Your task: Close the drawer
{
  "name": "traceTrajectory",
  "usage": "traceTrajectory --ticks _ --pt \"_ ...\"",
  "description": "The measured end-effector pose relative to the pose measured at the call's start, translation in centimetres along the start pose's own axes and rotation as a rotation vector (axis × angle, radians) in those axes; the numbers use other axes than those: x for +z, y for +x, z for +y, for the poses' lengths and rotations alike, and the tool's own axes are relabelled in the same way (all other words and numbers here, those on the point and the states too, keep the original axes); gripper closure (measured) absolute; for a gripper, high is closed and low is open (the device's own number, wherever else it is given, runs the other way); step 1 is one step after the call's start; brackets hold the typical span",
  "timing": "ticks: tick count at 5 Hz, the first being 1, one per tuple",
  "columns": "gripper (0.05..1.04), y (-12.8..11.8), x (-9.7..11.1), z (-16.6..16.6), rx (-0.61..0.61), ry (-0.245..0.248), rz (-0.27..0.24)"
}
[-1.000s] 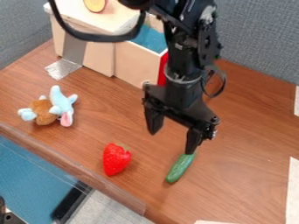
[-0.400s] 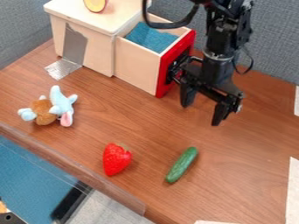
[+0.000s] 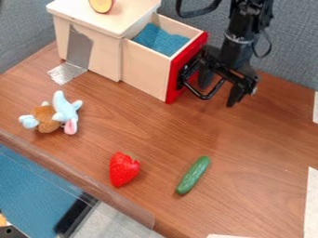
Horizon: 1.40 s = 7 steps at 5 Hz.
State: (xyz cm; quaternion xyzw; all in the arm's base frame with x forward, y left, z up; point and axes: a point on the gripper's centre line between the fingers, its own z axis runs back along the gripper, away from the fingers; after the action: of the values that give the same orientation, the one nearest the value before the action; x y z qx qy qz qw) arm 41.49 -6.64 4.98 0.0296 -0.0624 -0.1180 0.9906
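Drawer (image 3: 146, 69) stands out from wooden box (image 3: 90, 30), blue cloth (image 3: 162, 42) inside. My pincer (image 3: 217, 95) beside red drawer front (image 3: 176, 79), at black handle (image 3: 197, 94), pointing down, fingers spread apart; whether I touch handle, can't tell. Yellow fruit piece (image 3: 101, 5) atop box. Silver tape (image 3: 66, 73) runs from box onto desk (image 3: 142, 130). Also on desk: plush toy (image 3: 47, 119), strawberry (image 3: 124, 170), cucumber (image 3: 193, 175), lying apart from one another.

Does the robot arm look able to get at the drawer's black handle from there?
Probably yes: the gripper hangs right by the handle on the drawer's red front, and nothing seems to block the way; the strawberry and cucumber lie well clear.
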Motion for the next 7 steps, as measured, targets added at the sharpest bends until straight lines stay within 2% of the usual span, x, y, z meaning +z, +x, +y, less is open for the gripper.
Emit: traceTrajectory --ticks 1,3,4,6,7 --pt "0.083 1.1 -0.1 1.0 -0.006 0.025 0.002" --pt "0.089 1.9 -2.0 1.3 0.011 0.037 0.036" --pt "0.155 1.8 -2.6 1.5 0.027 0.049 0.054" --pt "0.743 2.3 -2.7 2.0 0.086 0.079 0.043" --pt "0.922 2.2 -2.7 3.3 0.156 0.099 0.041"
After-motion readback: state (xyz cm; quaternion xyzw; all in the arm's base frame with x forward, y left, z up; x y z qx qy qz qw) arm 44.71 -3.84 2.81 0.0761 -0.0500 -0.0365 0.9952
